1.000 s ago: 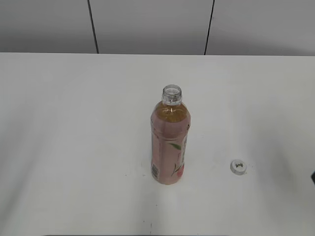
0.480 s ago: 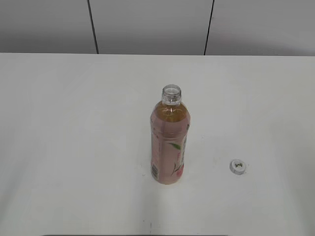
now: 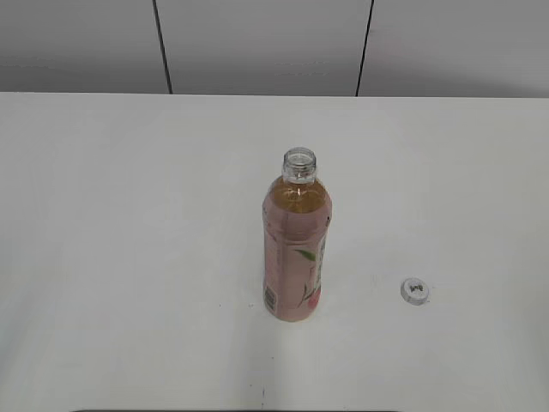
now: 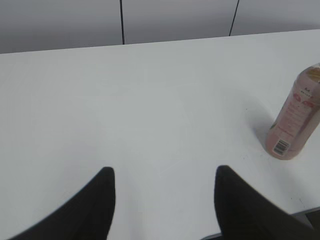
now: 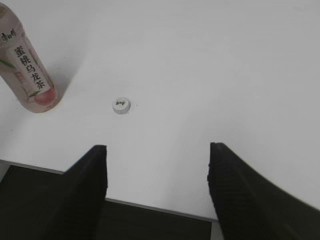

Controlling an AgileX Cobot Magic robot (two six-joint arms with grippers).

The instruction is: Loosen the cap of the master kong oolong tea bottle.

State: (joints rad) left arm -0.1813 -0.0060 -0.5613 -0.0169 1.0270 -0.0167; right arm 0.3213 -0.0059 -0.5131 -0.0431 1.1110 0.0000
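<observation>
The master kong oolong tea bottle (image 3: 297,249) stands upright mid-table, its neck open with no cap on it; it also shows at the right edge of the left wrist view (image 4: 295,117) and top left of the right wrist view (image 5: 26,67). The white cap (image 3: 414,291) lies flat on the table to the bottle's right, small in the right wrist view (image 5: 120,105). My left gripper (image 4: 162,175) is open over bare table, well left of the bottle. Near the table's front edge my right gripper (image 5: 157,150) is open too, back from the cap. Neither arm shows in the exterior view.
The white table (image 3: 129,215) runs back to a grey panelled wall (image 3: 257,43). Its front edge (image 5: 150,206) lies just under my right gripper, with dark floor below.
A dark bit of the right arm at the exterior view's right edge has gone out of frame. Bottle and cap have not moved.
</observation>
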